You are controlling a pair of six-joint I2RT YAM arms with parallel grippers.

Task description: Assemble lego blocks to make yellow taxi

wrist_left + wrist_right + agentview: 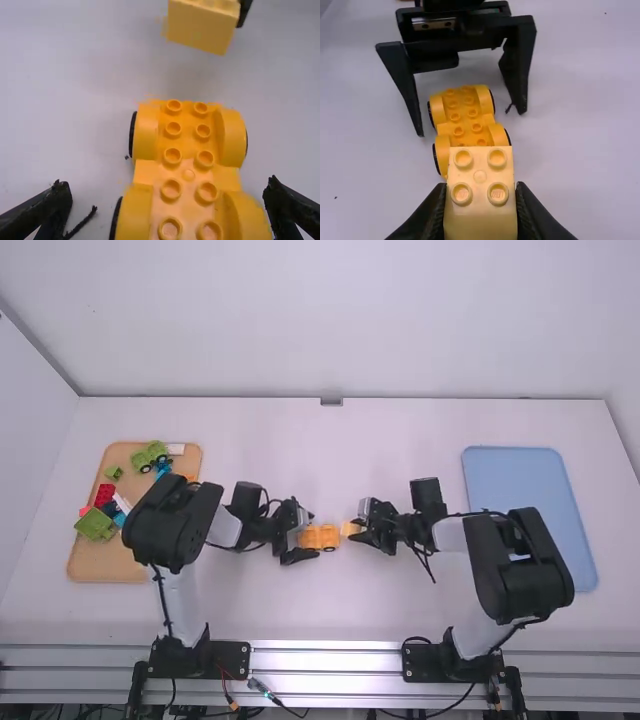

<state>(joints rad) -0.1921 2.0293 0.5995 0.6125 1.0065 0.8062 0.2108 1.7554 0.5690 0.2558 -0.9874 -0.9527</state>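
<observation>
High view, left gripper [311, 537] spread around yellow car base [187, 167], right gripper [357, 527] clamping yellow block [480, 210], at base's three o'clock

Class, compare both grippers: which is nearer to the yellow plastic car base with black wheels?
Left. The left gripper has the base between its open fingers; the right gripper is just beyond one end of it, gripping a yellow studded plastic block.
</observation>
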